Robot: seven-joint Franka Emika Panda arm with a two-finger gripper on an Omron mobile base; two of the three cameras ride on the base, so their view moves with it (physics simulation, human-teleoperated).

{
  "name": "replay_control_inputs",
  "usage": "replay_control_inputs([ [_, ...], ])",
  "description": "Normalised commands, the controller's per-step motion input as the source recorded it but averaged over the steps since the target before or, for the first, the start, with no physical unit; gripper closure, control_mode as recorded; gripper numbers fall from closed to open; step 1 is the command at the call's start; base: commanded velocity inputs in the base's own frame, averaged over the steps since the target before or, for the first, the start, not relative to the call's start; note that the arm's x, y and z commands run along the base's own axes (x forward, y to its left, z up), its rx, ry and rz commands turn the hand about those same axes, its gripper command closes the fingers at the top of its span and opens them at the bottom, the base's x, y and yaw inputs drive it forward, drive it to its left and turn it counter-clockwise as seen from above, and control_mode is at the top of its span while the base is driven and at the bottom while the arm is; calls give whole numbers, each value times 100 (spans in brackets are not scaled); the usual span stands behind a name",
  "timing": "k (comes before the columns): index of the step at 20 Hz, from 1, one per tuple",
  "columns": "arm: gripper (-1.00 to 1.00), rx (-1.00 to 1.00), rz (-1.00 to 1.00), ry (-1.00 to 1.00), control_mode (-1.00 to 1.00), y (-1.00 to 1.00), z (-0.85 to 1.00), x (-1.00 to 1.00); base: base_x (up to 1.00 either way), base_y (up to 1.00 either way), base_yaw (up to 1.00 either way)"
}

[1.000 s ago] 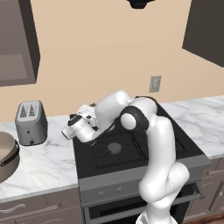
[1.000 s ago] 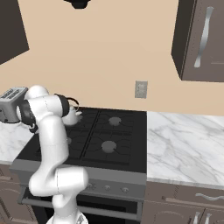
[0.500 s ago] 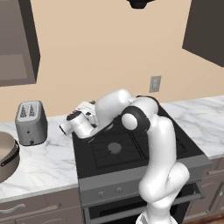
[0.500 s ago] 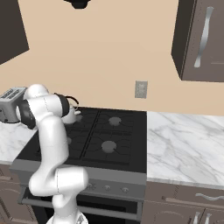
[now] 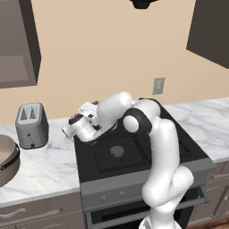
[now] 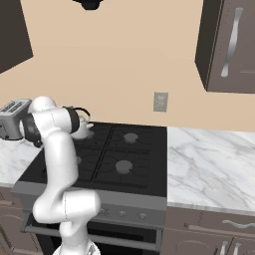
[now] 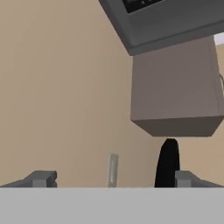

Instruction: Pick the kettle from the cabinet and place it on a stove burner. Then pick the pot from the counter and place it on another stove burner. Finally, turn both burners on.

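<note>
Left base view: the arm is folding low and reaching left over the black cooktop [image 5: 134,152], its wrist hanging at the stove's back left corner with the gripper [image 5: 68,130] pointing away from the toaster [image 5: 31,125] on the counter [image 5: 40,165], while the pot [image 5: 6,159] is sitting at the far left edge. Right base view: the elbow is blocking the hand, and the kettle [image 6: 82,127] is peeking out just behind it on the back left burner [image 6: 94,130], its black handle arching up. Hand view: the camera is tilting up at the wall and a cabinet [image 7: 175,87], both fingertips [image 7: 41,178] are standing wide apart and gripping nothing, and the kettle's black handle is rising just inside the right tip.
</note>
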Motion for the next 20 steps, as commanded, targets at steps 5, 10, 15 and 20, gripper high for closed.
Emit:
replay_control_inputs([
  [5, -100, -1, 0, -15, -100, -8, -24, 6, 0, 0, 0],
  [10, -100, 0, 0, -11, -100, -8, -31, 14, 0, 0, 0],
  [15, -100, 0, 0, -12, -100, -9, -25, 12, 0, 0, 0],
  [20, -100, 0, 0, -14, -100, -6, -21, 12, 0, 0, 0],
])
